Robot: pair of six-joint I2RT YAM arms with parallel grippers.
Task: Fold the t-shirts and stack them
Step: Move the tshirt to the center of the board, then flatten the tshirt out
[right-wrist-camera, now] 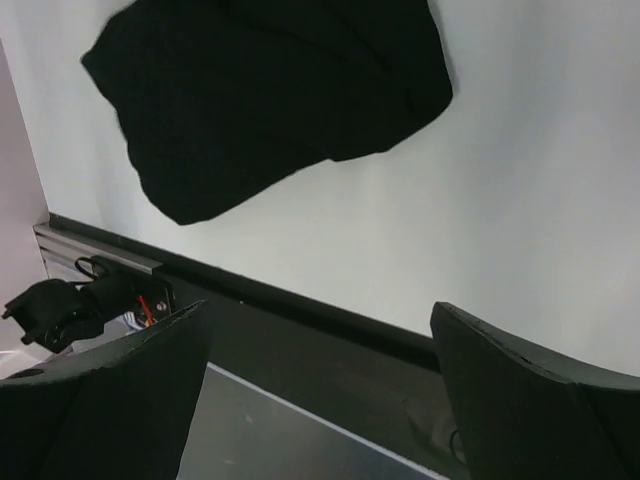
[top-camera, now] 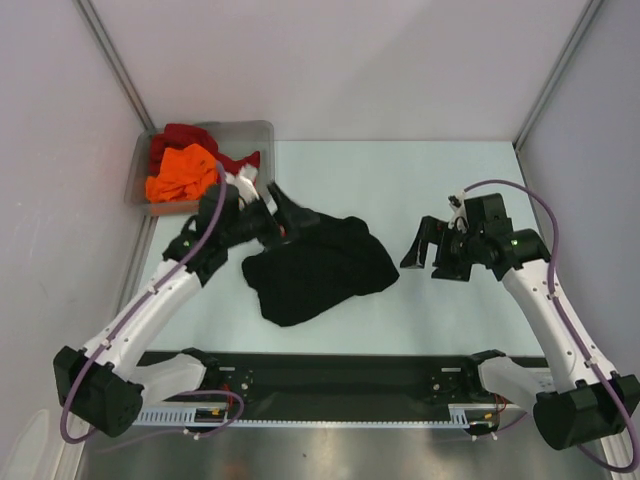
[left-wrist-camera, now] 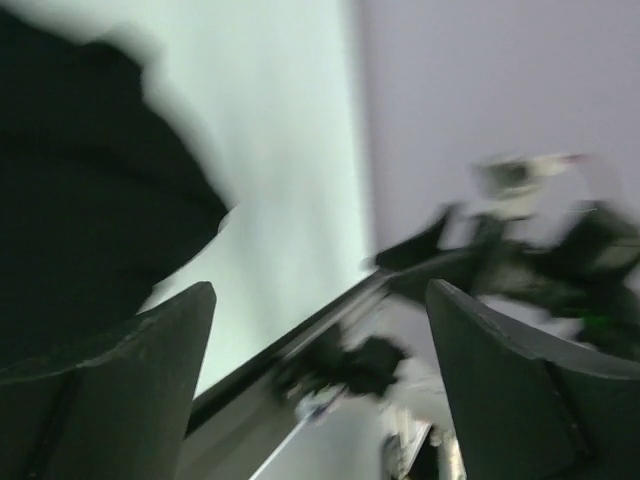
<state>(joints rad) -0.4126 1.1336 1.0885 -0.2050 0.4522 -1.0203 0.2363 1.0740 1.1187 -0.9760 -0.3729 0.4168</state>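
A black t-shirt (top-camera: 315,268) lies crumpled in a heap on the table's middle left; it also shows in the left wrist view (left-wrist-camera: 80,180) and the right wrist view (right-wrist-camera: 270,100). An orange t-shirt (top-camera: 180,172) and a dark red t-shirt (top-camera: 190,137) lie bunched in the clear grey bin (top-camera: 262,130) at the back left. My left gripper (top-camera: 283,207) is open and empty at the black shirt's upper left edge. My right gripper (top-camera: 424,245) is open and empty above the table, to the right of the black shirt.
The bin stands against the left wall at the back. Grey walls enclose the table on three sides. A black rail (top-camera: 340,375) runs along the near edge between the arm bases. The left wrist view is blurred.
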